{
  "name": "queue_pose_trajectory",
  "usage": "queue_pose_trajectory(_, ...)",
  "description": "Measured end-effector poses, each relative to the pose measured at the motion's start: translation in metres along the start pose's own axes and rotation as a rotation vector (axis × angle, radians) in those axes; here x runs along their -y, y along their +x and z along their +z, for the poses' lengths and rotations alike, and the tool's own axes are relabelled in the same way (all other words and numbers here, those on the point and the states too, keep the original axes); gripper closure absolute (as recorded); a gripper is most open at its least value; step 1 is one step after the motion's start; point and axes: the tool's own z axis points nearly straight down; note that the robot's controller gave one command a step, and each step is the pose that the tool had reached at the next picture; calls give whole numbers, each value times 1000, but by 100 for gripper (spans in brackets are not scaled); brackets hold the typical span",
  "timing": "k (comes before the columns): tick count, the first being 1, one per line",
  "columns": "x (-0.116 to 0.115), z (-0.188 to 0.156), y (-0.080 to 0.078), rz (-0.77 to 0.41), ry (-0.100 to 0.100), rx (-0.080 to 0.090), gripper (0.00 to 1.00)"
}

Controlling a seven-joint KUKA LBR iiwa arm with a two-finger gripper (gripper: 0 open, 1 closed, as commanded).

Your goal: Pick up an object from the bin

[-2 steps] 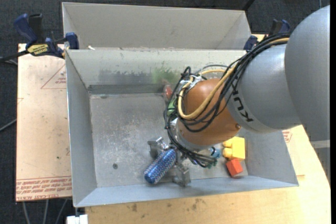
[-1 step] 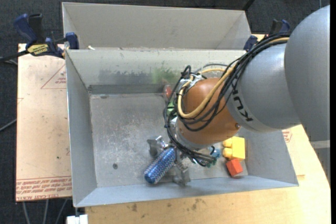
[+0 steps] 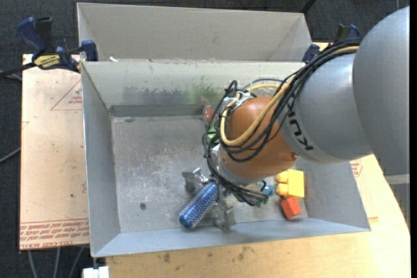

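My gripper [image 3: 208, 198] reaches down at the bin's front centre, below the orange wrist cover. Its two grey fingertips [image 3: 193, 179] stand apart, open, one on each side of a blue textured cylinder [image 3: 197, 208]. The cylinder lies diagonally on the floor, and both fingers look slightly clear of it. A yellow block [image 3: 291, 183] and an orange-red block [image 3: 291, 208] lie just right of the gripper near the front right corner. A small green and blue piece [image 3: 264, 194] pokes out from under the cover beside them.
A small red thing [image 3: 208, 112] shows behind the cover near the back wall. The arm and its cables cover the bin's right half. The bin's left half is bare scuffed metal floor.
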Motion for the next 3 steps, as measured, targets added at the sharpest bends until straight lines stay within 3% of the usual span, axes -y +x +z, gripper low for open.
queue_pose_trajectory(2,0,0,-2,6,-1,4,0)
queue_pose_trajectory(3,0,1,-1,6,-3,2,100)
